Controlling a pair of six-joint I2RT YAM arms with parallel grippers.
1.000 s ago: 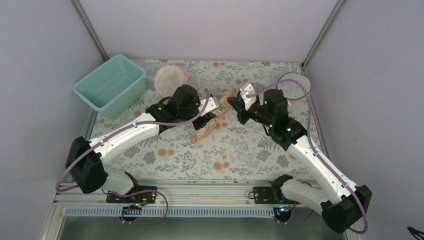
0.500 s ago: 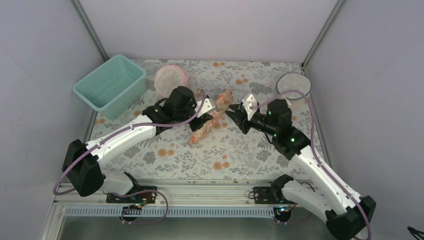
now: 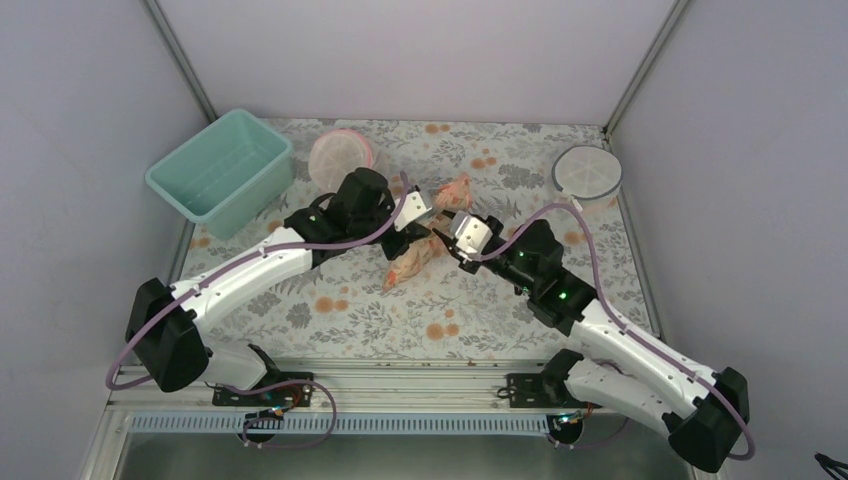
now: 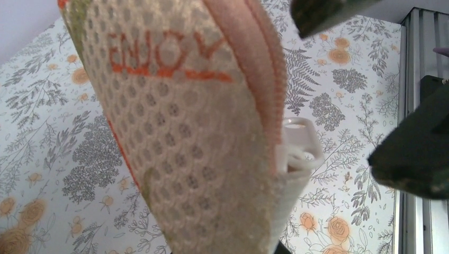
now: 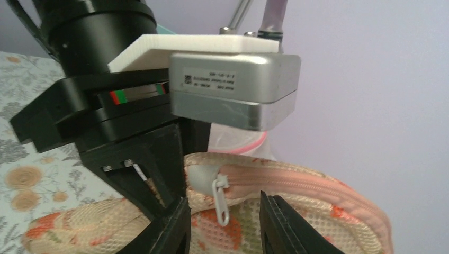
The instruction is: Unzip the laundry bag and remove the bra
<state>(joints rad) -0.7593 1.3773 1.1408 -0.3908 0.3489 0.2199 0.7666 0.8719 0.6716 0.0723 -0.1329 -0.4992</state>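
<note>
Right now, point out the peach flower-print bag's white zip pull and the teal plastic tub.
white zip pull [image 5: 222,206]: right wrist view, middle of the hanging tab.
teal plastic tub [image 3: 255,190]: top external view, on its outer side wall.

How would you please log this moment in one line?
left hand: holds bag up | right hand: open at zip pull | bag: zipped

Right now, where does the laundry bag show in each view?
Top external: laundry bag mid-table, near picture centre.
Left wrist: laundry bag fills centre-left, zip edge facing right.
Right wrist: laundry bag along the bottom, zipper pull centre.
Shared landmark: floral table cover, in all three.
</note>
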